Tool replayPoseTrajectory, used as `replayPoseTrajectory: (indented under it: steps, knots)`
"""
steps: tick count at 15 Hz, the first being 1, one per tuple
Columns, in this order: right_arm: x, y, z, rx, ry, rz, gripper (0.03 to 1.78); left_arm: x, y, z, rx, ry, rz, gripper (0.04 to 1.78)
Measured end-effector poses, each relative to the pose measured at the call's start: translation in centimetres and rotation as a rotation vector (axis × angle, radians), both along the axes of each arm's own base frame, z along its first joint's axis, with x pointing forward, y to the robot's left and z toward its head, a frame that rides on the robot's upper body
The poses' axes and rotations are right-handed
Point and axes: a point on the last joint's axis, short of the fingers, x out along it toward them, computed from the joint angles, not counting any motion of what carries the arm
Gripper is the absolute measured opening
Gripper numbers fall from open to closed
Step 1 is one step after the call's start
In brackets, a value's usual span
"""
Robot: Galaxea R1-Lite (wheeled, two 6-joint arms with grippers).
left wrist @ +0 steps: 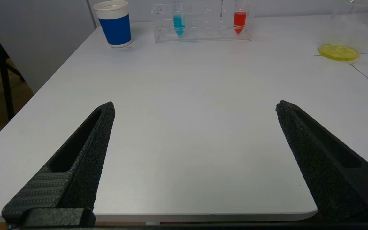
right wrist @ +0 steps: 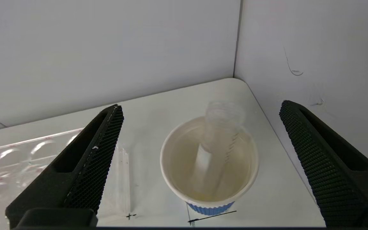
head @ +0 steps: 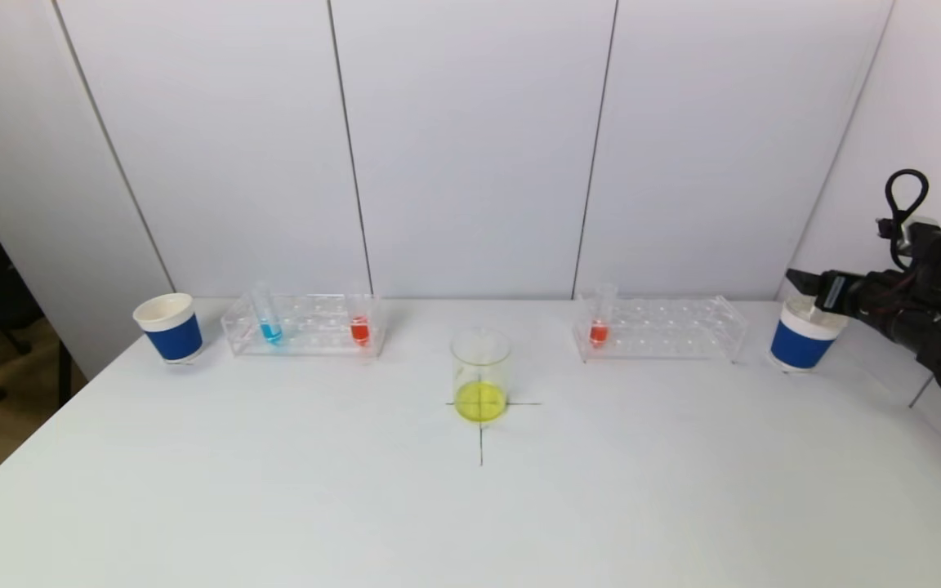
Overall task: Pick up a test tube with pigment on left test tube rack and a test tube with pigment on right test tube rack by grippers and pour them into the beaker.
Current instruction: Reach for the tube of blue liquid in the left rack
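Overhead, right gripper (right wrist: 200, 108) fingers spread wide, empty, above corner cup (right wrist: 209, 163).

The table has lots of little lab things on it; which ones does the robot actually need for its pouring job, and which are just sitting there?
Needed:
- left rack: blue tube, red tube
- right rack: red-orange tube
- beaker, yellow liquid inside
- right gripper, open above the right cup
- left gripper, open

Just there:
- left cup
- right cup, empty tube inside
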Motion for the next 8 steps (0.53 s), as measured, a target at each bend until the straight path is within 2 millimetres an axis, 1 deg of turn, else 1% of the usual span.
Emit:
replayPoseTrajectory:
  steps: [2,4,8]
  knots:
    - [-0.8,1.2,1.6,-0.009,-0.030,0.024,1.78,0.0,0.0,0.0,0.000,0.000,0.000,1.76]
    - [-2.0,2.9,3.5,-0.018,-0.064,0.057,1.78,0.0,0.0,0.0,0.000,0.000,0.000,1.76]
    - [-5.4,6.9,7.0,-0.028,-0.130,0.137,1.77,0.0,0.0,0.0,0.000,0.000,0.000,1.76]
